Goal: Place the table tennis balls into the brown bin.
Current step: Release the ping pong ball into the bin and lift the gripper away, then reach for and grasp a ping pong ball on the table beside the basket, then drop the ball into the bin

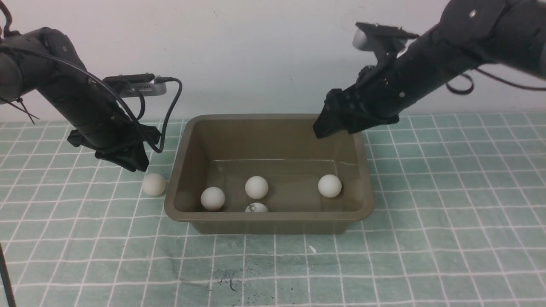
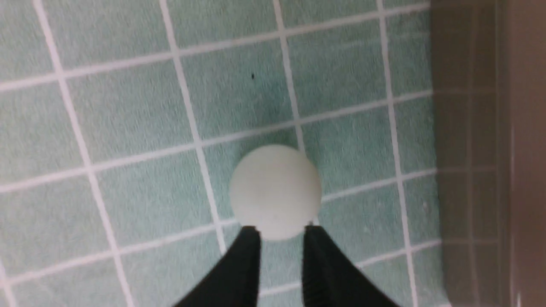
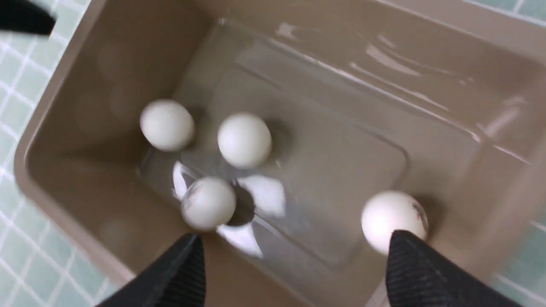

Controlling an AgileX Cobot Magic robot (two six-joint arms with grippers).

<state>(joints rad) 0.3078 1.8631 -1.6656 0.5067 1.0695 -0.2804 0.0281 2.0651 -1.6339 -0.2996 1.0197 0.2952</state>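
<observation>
The right arm [image 1: 448, 55] reaches in from 2 o'clock, sloping down and inward. It holds the right gripper [image 1: 335, 130] above the far right corner of the brown bin [image 1: 273, 219], at about 1 o'clock of it. Its jaws stand wide apart with nothing between them, and the right wrist view looks down between them onto the bin's floor.

The left arm [image 1: 76, 102] slopes down from 10 o'clock to a spot outside the bin's left wall, at 9 o'clock of the bin. The left gripper [image 1: 135, 164] points down at the green grid-printed mat [image 1: 448, 221]. Its fingers [image 2: 249, 256] stand a narrow gap apart, narrower than the ball ahead of them. Their tips sit right at that ball's edge and are not clamped on it.

The bin sits mid-mat with its long side running from 9 to 3 o'clock. Four table tennis balls [image 1: 257, 187] lie on its floor. One is near the middle, one is off at 3 o'clock and one is toward the 8 o'clock corner. The marked ball [image 1: 256, 208] is at 6 o'clock, half hidden behind the near wall, with a dark print showing on it.

The fifth ball [image 1: 153, 184] rests on the mat outside the bin, at about 8 o'clock of it. It is near the left wall but apart from it, just below the left gripper's tips.
</observation>
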